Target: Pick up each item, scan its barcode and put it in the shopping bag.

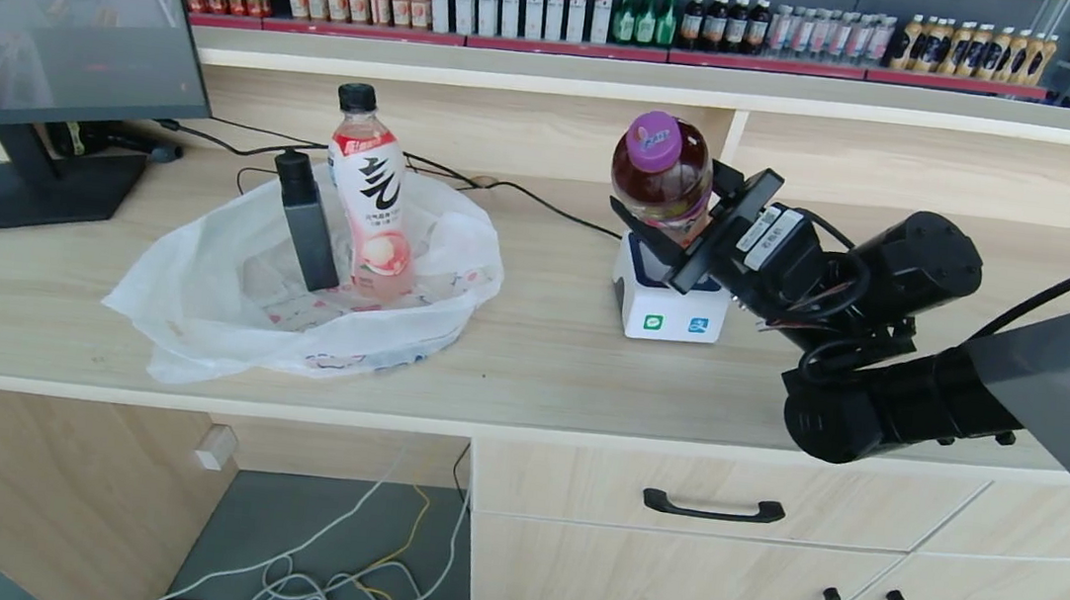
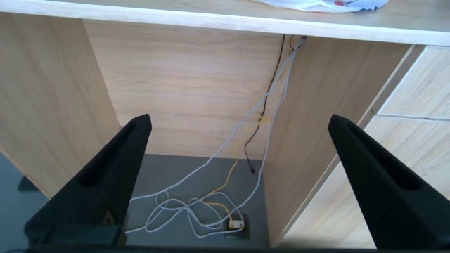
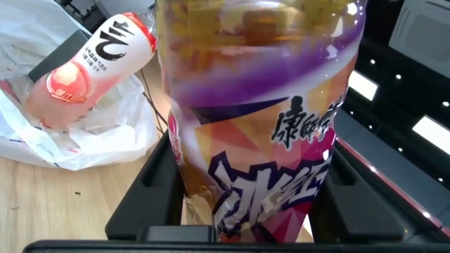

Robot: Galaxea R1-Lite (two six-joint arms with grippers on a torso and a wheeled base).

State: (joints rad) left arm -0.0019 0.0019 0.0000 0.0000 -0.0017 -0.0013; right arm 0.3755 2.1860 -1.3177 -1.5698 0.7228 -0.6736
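Note:
My right gripper [image 1: 673,232] is shut on a dark tea bottle with a purple cap [image 1: 662,172], holding it high above the small white scanner box [image 1: 669,306]. In the right wrist view the bottle's purple label [image 3: 267,140] sits between the black fingers [image 3: 151,186]. A white shopping bag [image 1: 196,304] lies open on the counter to the left, with a pink peach drink bottle [image 1: 371,203] and a dark slim box [image 1: 305,221] standing in it. My left gripper [image 2: 239,183] hangs open in front of the counter, above its edge, facing the gap under the counter.
A monitor [image 1: 49,1] on a black stand occupies the counter's far left. Cables [image 1: 507,188] run along the back of the counter. A raised wooden ledge [image 1: 677,81] backs the counter, with shelves of bottles behind. Drawers [image 1: 712,506] lie below; loose cables [image 2: 211,204] cover the floor.

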